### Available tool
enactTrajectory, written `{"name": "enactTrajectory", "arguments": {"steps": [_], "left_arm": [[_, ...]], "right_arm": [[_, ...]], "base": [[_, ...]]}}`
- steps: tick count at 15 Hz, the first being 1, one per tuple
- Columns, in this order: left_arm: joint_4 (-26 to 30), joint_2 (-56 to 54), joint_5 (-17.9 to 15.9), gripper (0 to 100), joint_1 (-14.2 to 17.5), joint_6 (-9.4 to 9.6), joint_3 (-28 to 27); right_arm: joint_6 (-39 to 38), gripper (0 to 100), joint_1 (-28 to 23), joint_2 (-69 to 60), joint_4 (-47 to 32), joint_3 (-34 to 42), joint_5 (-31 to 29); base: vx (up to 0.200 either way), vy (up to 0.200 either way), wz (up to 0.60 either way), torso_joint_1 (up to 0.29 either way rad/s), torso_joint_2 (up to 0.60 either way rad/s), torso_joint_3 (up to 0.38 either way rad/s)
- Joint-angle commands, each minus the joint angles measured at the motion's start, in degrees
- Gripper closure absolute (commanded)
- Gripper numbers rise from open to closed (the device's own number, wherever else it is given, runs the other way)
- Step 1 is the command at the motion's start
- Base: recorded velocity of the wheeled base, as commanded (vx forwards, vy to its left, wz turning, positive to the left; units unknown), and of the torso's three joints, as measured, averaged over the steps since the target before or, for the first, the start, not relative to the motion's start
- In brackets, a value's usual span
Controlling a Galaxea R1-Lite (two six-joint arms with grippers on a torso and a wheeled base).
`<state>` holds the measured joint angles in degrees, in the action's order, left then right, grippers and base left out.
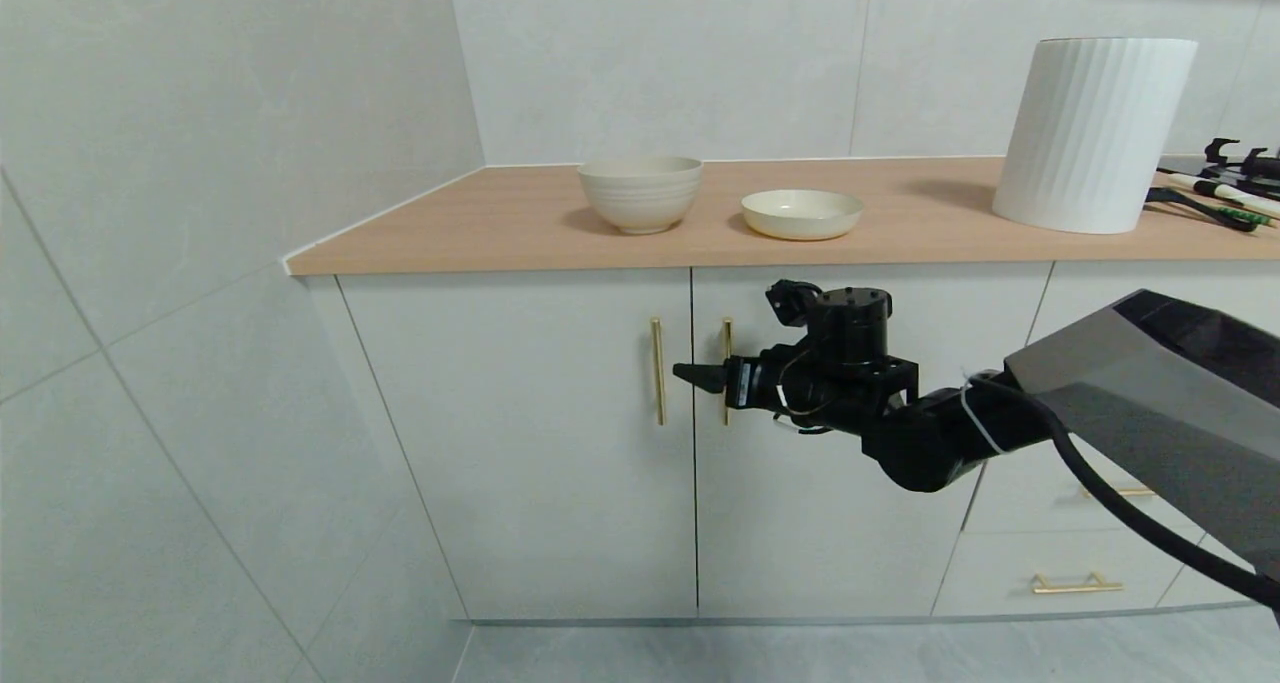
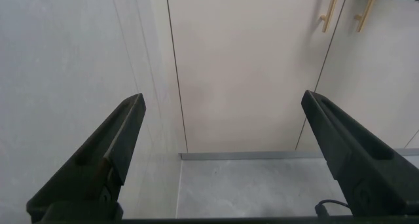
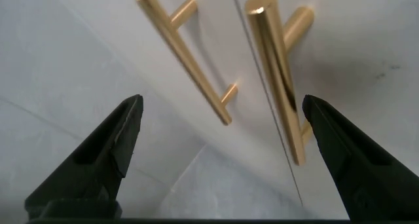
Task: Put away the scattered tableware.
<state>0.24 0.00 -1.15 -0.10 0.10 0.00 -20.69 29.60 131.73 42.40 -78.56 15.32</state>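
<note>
A beige bowl (image 1: 640, 193) and a shallow cream dish (image 1: 801, 213) stand side by side on the wooden countertop (image 1: 480, 233). Below them, my right gripper (image 1: 698, 374) is held level in front of the cabinet doors, its tips between the two gold door handles (image 1: 657, 371) (image 1: 727, 371). In the right wrist view the right gripper (image 3: 221, 112) is open, with both handles (image 3: 186, 57) (image 3: 278, 73) close ahead and nothing touching its fingers. My left gripper (image 2: 222, 98) is open and empty, low before the left cabinet door (image 2: 249, 73).
A tall white ribbed cylinder (image 1: 1095, 133) stands at the counter's right, with dark utensils (image 1: 1215, 198) beyond it. Drawers with gold pulls (image 1: 1075, 584) sit at lower right. A tiled wall (image 1: 200, 263) closes in on the left. Grey floor (image 2: 242, 191) lies under the cabinet.
</note>
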Motion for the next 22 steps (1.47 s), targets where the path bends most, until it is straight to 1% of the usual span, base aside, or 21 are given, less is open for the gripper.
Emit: {"name": "enactTrajectory", "arguments": {"steps": [1,4,8,10,11,13,16,17,18,21,22], "left_arm": [[0.0,0.0,0.0,0,0.0,-0.01,0.0],[0.0,0.0,-0.1,0,0.0,-0.01,0.0],[0.0,0.0,0.0,0,0.0,-0.01,0.0],[0.0,0.0,-0.1,0,0.0,-0.01,0.0],[0.0,0.0,-0.1,0,0.0,-0.01,0.0],[0.0,0.0,0.0,0,0.0,-0.01,0.0],[0.0,0.0,0.0,0,0.0,-0.01,0.0],[0.0,0.0,0.0,0,0.0,-0.01,0.0],[0.0,0.0,0.0,0,0.0,-0.01,0.0],[0.0,0.0,0.0,0,0.0,-0.01,0.0],[0.0,0.0,0.0,0,0.0,-0.01,0.0]], "right_arm": [[-0.7,0,0.0,1.4,0.1,-0.9,-0.1],[-3.7,0,0.8,1.2,1.0,-0.6,0.2],[-4.1,0,1.6,1.1,1.4,0.1,0.4],[-4.6,0,2.0,0.2,1.4,1.6,0.8],[-4.6,0,2.4,-0.5,1.5,2.5,2.1],[-4.7,0,2.4,-2.6,1.5,5.5,5.2],[-4.8,0,2.4,-5.8,1.6,9.5,6.0],[-4.8,0,2.4,-7.6,2.3,12.2,6.6],[-4.8,0,2.4,-8.0,2.5,12.7,6.8],[-4.7,0,2.6,-15.0,5.7,24.3,11.8],[-4.7,0,2.6,-16.2,6.6,26.3,12.9]], "base": [[0.0,0.0,0.0,0.0,0.0,0.0],[0.0,0.0,0.0,0.0,0.0,0.0],[0.0,0.0,0.0,0.0,0.0,0.0],[0.0,0.0,0.0,0.0,0.0,0.0],[0.0,0.0,0.0,0.0,0.0,0.0],[0.0,0.0,0.0,0.0,0.0,0.0],[0.0,0.0,0.0,0.0,0.0,0.0],[0.0,0.0,0.0,0.0,0.0,0.0],[0.0,0.0,0.0,0.0,0.0,0.0],[0.0,0.0,0.0,0.0,0.0,0.0],[0.0,0.0,0.0,0.0,0.0,0.0]]}}
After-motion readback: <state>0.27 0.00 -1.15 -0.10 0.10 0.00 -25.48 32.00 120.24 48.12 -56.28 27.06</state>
